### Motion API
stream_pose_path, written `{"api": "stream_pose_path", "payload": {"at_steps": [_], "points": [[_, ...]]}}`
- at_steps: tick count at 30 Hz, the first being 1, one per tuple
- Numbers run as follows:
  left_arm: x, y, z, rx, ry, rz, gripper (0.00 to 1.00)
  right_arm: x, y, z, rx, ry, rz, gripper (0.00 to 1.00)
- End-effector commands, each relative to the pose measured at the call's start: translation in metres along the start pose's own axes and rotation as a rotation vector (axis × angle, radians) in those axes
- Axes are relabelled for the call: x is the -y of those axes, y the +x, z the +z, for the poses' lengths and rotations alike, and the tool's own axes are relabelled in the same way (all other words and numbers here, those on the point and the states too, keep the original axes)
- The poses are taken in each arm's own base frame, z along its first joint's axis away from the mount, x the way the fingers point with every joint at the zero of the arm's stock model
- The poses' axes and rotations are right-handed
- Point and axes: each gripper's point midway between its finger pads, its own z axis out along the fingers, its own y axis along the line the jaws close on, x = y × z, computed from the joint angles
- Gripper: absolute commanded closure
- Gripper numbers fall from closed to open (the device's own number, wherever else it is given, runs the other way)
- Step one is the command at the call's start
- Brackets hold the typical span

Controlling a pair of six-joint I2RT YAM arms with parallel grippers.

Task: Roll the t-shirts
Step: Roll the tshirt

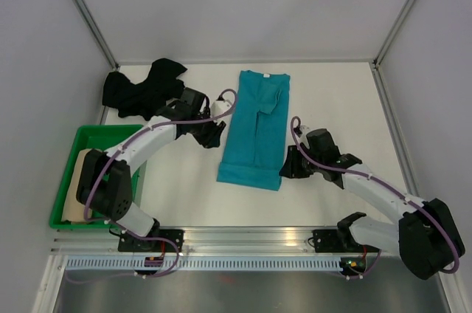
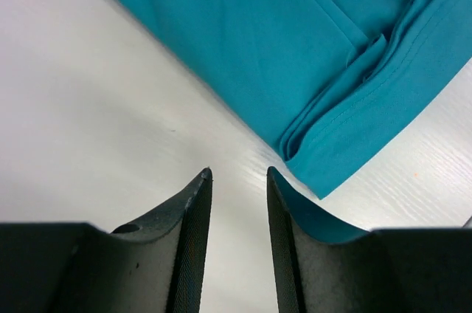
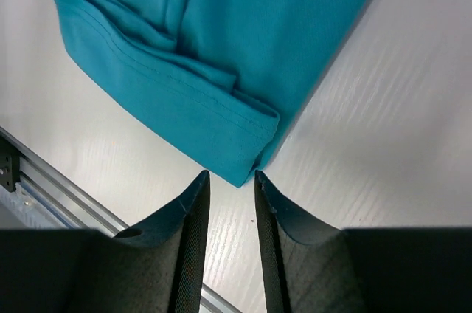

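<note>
You have the teal t-shirt [image 1: 255, 128] folded into a long strip at frame centre, the black t-shirt [image 1: 140, 90] crumpled at upper left, and the tan roll [image 1: 72, 195] in the green tray [image 1: 103, 130] at left. The left gripper [image 1: 214, 136] is beside the strip's left edge and the right gripper [image 1: 290, 167] by its lower right corner. Both jaws are narrowly apart, holding nothing.

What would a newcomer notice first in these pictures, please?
The teal t-shirt, folded into a long strip mid-table, stands out, flanked by the open left end effector and right end effector. A crumpled black t-shirt lies at the far left, and a tan roll sits in the green tray, near left.
</note>
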Motion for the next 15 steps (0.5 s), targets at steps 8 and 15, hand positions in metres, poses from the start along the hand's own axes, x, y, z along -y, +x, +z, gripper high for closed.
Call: {"api": "stream_pose_path", "payload": {"at_steps": [8, 15], "points": [[0.081, 0.046, 0.001, -0.209, 0.078, 0.58, 0.41, -0.064, -0.08, -0.048, 0.339, -0.188, -0.51, 0.61], [0.08, 0.05, 0.028, -0.252, 0.084, 0.766, 0.39, -0.075, -0.071, -0.045, 0.371, -0.29, -0.573, 0.6]]}}
